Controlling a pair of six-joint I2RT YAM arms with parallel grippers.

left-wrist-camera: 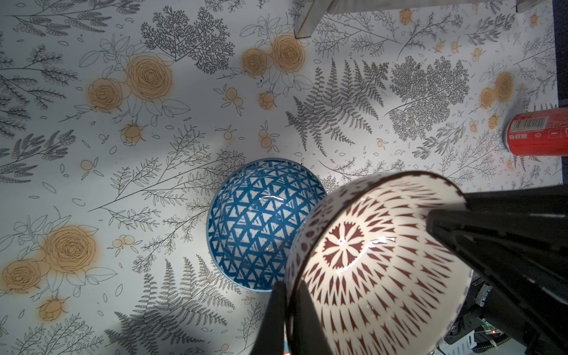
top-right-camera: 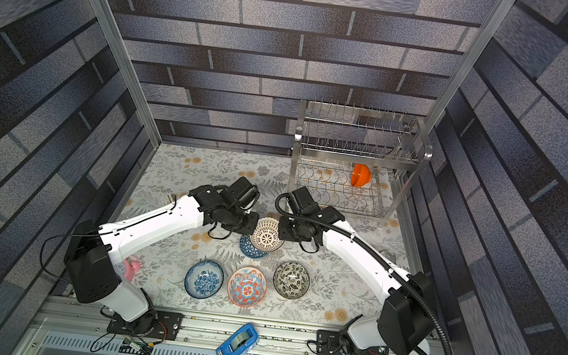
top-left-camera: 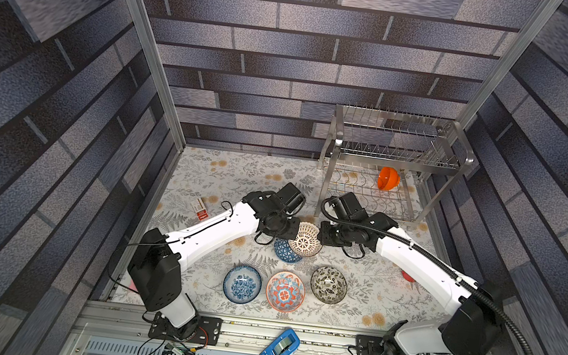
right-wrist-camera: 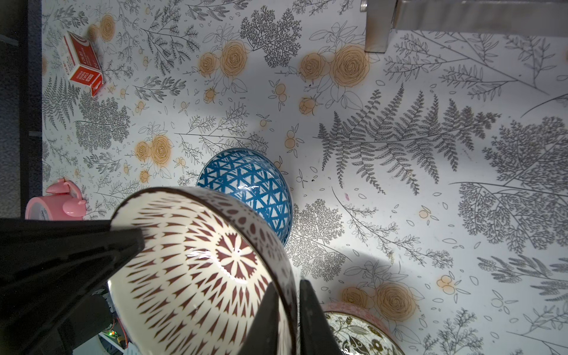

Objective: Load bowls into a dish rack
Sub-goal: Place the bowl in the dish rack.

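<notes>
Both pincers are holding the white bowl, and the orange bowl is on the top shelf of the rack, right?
Not quite. The orange bowl stands on the lower shelf of the dish rack, under the pronged top shelf, as both top views show. And only the left pincer pinches the rim of the white lattice bowl; the right pincer is still closing on it.

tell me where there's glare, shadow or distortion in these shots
Left wrist view: glare streaks inside the lattice bowl and blue bowl, soft shadow bands across the cloth. Right wrist view: the same glints, plus a dark shadow on the cloth beside the lattice bowl. In both top views: wide-angle distortion makes the frame posts lean outward.
</notes>
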